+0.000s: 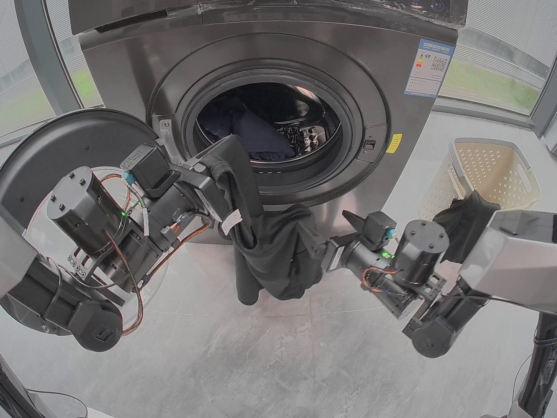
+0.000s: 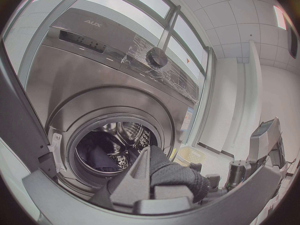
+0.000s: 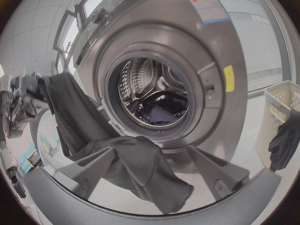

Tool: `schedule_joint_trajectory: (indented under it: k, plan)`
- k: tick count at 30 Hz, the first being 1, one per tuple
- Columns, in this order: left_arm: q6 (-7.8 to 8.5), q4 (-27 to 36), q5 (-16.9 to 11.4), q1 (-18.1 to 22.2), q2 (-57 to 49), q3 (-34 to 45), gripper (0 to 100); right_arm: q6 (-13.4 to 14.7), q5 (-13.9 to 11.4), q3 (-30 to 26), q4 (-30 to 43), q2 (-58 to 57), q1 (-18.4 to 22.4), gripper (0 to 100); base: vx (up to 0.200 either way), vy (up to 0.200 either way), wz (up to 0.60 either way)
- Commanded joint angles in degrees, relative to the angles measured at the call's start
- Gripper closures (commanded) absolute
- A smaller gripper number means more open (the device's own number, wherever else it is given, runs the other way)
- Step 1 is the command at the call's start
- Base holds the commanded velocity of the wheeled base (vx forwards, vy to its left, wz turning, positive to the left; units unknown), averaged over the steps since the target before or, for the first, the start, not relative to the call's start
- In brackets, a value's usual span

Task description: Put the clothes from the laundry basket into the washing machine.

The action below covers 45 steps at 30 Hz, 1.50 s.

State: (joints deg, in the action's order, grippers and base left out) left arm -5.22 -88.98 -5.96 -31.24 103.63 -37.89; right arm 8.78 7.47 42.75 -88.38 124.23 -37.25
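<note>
Black garment point(image 1: 272, 251) is soft, limp and light. My left claw point(image 2: 156, 163) pinches its upper fold; my right claw point(image 3: 150, 153) stands wide at the right side of the drape. I advise gripping bunched folds.

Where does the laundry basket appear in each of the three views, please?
Head view: basket on the floor, right of the washer, a dark cloth over its rim.
Left wrist view: basket beyond the washer's far corner.
Right wrist view: basket beside the washer, cloth draped over it.
Shared landmark: the washer's round opening.
</note>
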Motion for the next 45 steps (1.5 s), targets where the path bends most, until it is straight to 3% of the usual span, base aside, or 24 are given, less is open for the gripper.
schedule_joint_trajectory:
  k: [1, 8, 13, 17, 26, 33, 45]
  plan:
    - [0.12, -0.14, -0.02, -0.31, -0.18, 0.45, 100, -0.25, 0.0, 4.01, -0.04, 7.51, -2.74, 0, 0.0, 0.0, 0.0]
    - [0.21, -0.14, -0.19, -0.75, -0.71, 0.89, 100, -0.69, 0.44, 12.0, -0.04, 14.54, -6.78, 0, 0.0, 0.0, 0.0]
    - [0.12, -0.14, -0.19, -1.8, -0.71, 0.89, 100, -0.69, 0.44, 15.08, -0.04, 16.74, -6.95, 0, 0.0, 0.0, 0.0]
    - [0.38, -0.14, -0.19, -2.59, -0.8, 1.15, 100, -0.25, 0.09, 19.56, -0.12, 18.24, -5.99, 0, 0.0, 0.0, 0.0]
    - [0.38, -0.14, -0.19, -2.68, -1.85, 1.5, 100, -0.87, -0.09, 22.11, -0.04, 21.58, -3.88, 0, 0.0, 0.0, 0.0]
    - [0.21, -0.14, -0.28, -3.03, -2.47, 1.5, 100, -1.13, -0.09, 28.0, 0.05, 24.39, -1.68, 0, 0.0, 0.0, 0.0]
    - [0.3, -0.14, -0.28, -3.82, -2.47, 1.5, 100, -1.22, -0.09, 32.13, -0.04, 27.03, -2.38, 0, 0.0, 0.0, 0.0]
